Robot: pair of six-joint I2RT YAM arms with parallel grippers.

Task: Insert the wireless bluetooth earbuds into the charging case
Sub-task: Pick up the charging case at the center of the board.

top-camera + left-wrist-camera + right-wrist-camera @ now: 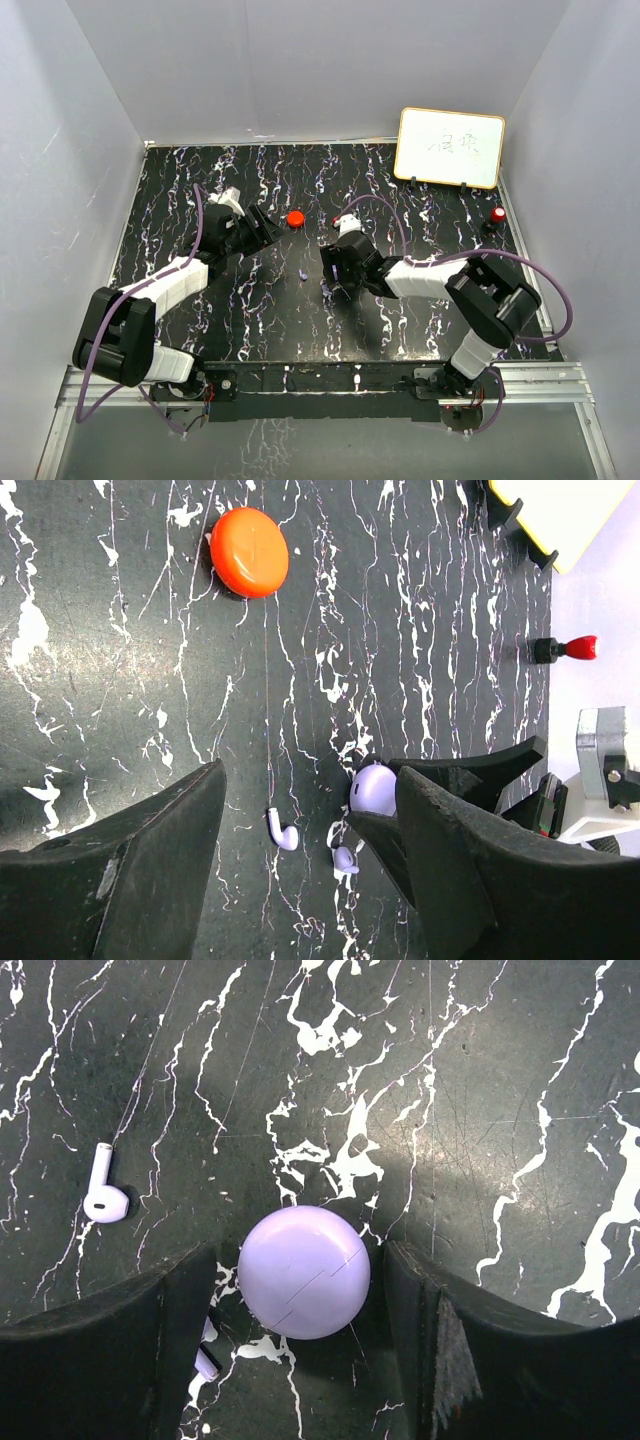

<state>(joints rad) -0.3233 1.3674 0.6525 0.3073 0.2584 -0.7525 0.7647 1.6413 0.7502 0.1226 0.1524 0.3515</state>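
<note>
A closed lilac round charging case (304, 1272) lies on the black marbled table between the fingers of my right gripper (300, 1360), which is open with a small gap on each side. One lilac earbud (104, 1192) lies to its left. A second lilac earbud (205, 1355) is partly hidden by the left finger. In the left wrist view the same case (374, 788) and both earbuds (283, 832) (345, 859) show ahead of my open, empty left gripper (310, 880). No red earbud shows.
A red round disc (295, 218) lies just beyond the left gripper (268, 228) and shows in its wrist view (248, 552). A whiteboard (450, 148) stands at the back right, with a small red-tipped black stand (497, 215) near it. Grey walls enclose the table.
</note>
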